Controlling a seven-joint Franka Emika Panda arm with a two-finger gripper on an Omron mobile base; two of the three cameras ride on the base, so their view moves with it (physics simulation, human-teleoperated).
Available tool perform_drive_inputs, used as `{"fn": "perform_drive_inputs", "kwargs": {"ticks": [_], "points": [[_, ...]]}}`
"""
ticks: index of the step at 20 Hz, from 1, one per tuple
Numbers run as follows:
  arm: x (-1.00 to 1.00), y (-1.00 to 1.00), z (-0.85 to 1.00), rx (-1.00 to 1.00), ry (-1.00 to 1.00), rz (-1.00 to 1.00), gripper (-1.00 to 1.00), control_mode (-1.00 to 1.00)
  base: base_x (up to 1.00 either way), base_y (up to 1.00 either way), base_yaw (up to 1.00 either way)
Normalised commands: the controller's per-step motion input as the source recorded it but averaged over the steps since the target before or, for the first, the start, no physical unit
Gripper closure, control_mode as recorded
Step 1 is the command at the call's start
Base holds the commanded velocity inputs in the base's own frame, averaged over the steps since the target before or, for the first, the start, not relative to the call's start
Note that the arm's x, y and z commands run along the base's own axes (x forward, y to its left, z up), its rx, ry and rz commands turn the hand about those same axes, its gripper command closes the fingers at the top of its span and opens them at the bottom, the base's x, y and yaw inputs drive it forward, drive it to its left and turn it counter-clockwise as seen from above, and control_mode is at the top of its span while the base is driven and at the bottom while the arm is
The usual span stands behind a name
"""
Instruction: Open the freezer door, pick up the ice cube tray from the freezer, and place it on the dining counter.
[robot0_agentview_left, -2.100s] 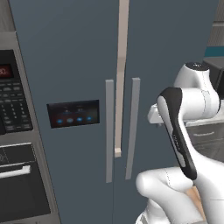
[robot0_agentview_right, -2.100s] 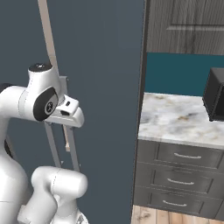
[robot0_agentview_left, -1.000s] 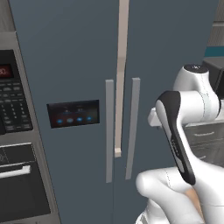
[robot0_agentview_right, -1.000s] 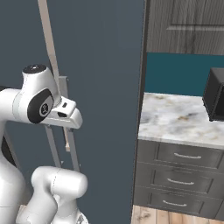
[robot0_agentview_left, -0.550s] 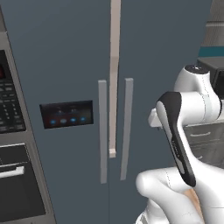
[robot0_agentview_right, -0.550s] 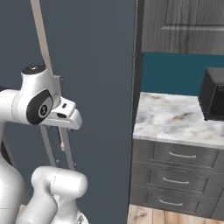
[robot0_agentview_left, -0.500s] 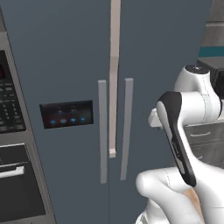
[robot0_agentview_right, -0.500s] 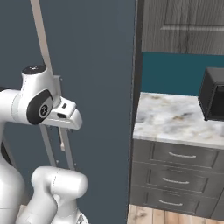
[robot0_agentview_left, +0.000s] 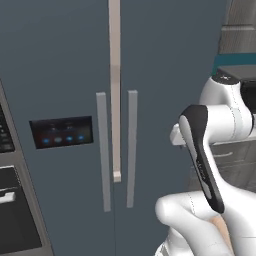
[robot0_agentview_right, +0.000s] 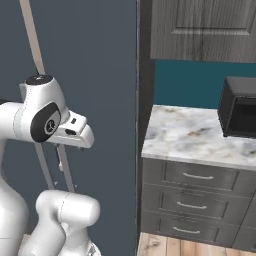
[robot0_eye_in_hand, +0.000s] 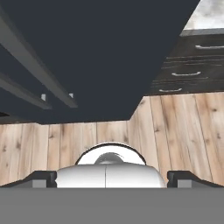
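The tall slate blue-grey freezer door (robot0_agentview_left: 55, 100), with its black blue-lit dispenser panel (robot0_agentview_left: 61, 132) and long grey vertical handle (robot0_agentview_left: 103, 150), is seen shut. The hand (robot0_eye_in_hand: 112, 178) is held high over the wooden floor (robot0_eye_in_hand: 131, 131), fingers spread wide apart, nothing gripped.

arm (robot0_agentview_left: 200, 150): folded, elbow raised | jaws: spread wide, pointing down, holding nothing

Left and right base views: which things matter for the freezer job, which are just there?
For the job:
- freezer door, shut, with dispenser panel
- its handle
- pincer, open

Just there:
- plain door
- black microwave
- small marble top
- dark drawers
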Motion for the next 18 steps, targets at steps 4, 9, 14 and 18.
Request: {"fn": "perform_drive_inputs", "kwargs": {"ticks": [4,9,14,18], "points": [[0.0,0.0,0.0,0.0,0.0,0.0,-1.0,1.0,0.33,-0.08,0.0],[0.0,0.0,0.0,0.0,0.0,0.0,-1.0,1.0,0.38,0.0,0.0],[0.0,0.0,0.0,0.0,0.0,0.0,-1.0,1.0,0.37,0.0,0.0],[0.0,0.0,0.0,0.0,0.0,0.0,-1.0,1.0,0.12,0.0,0.0]]}}
